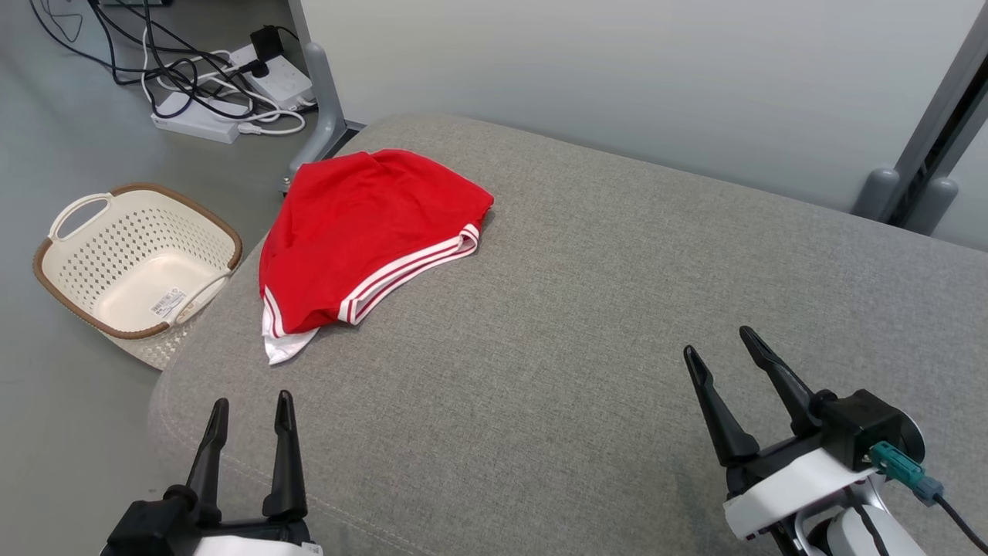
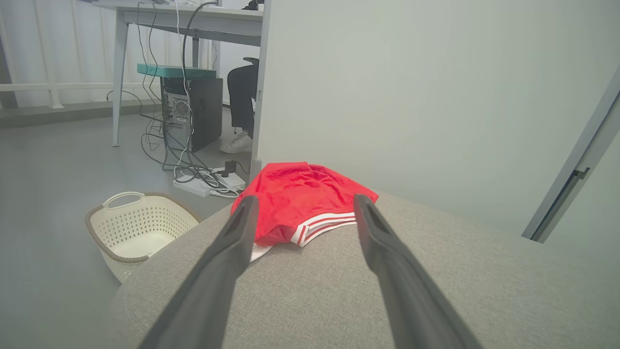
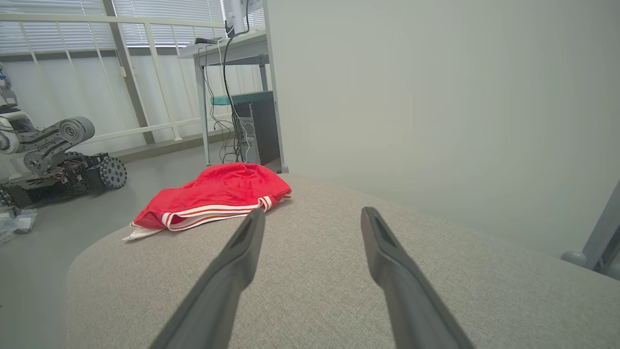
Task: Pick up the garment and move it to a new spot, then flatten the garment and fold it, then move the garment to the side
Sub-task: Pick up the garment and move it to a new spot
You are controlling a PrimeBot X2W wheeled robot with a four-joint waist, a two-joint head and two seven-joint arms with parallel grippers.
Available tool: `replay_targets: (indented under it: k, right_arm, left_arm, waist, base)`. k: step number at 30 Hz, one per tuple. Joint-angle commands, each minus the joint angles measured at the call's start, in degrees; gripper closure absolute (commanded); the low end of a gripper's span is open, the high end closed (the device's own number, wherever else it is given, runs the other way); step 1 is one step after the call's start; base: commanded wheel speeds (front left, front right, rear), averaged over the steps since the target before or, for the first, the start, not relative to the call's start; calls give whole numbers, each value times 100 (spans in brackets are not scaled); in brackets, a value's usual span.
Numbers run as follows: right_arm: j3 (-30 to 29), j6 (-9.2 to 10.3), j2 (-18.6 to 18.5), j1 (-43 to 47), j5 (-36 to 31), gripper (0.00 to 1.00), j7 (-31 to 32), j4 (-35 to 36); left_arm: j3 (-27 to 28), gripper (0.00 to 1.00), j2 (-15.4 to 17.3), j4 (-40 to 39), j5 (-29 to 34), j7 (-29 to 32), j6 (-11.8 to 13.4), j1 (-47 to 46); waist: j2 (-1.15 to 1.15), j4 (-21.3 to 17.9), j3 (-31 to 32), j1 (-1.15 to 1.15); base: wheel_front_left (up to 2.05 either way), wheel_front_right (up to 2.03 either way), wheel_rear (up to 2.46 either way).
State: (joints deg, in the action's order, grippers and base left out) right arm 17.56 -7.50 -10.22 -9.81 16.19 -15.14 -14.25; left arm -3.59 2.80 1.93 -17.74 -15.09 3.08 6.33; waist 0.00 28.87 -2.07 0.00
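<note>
**Red shorts close to the edge, both grippers empty**

The red shorts (image 1: 363, 232) lie bunched near the far left corner of the grey cushion (image 1: 579, 309), right along its left edge. Their long axis runs roughly along that edge, slanting from the far end toward the near end. The white-striped hem faces the cushion's middle, and a white tip points toward the near left corner.

The left gripper (image 1: 252, 398) hangs over the near left corner and the right gripper (image 1: 718, 341) over the near right. Both have their fingers spread wide and hold nothing, and both are well apart from the cloth.

From where I stand, the edge is the main worry. A pull to the left could slide the shorts off toward the basket (image 1: 116, 247) on the floor. Pinching only the top layer would drag the bundle crooked instead of lifting it.
</note>
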Motion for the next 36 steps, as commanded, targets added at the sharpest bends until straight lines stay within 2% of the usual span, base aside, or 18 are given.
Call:
replay_targets:
  k: [1, 9, 13, 19, 24, 28, 36]
  right_arm:
    - [-22, 2, -48, 50, 23, 0, -2, 37]
    - [-167, 2, -323, 23, -144, 0, -2, 309]
    - [-243, 2, -480, 17, -202, 0, -2, 480]
    - [-275, 2, -730, -173, -418, 0, 218, 1050]
    - [-286, 2, -942, -323, -510, 0, 511, 1663]
    - [-339, 2, -1056, -413, -518, 0, 675, 2059]
    - [-408, 2, -1148, -477, -558, 0, 852, 2457]
  left_arm:
    - [-6, 0, 22, -3, -8, -4, -18, -111]
    - [-99, 0, 23, 158, 90, -4, -131, -582]
    - [-46, 0, 21, 384, 167, -4, -273, -929]
    - [346, 0, 75, 823, 478, -3, -628, -1848]
    - [602, 0, 359, 1693, 414, -4, -845, -2837]
    - [479, 0, 730, 2660, 518, 103, -933, -3640]
    - [329, 0, 1087, 4349, 302, 1255, -1007, -4947]
  waist:
    - [0, -5, -34, 0]
    - [0, 0, -509, 0]
    - [0, -14, -766, 0]
    - [0, -346, -1426, 0]
    - [0, -635, -1916, 0]
    - [0, -816, -2205, 0]
    - [0, -1131, -2625, 0]
  base:
    - [0, 0, 0]
    - [0, 0, 0]
    - [0, 0, 0]
    - [0, 0, 0]
    - [0, 0, 0]
    - [0, 0, 0]
    - [0, 0, 0]
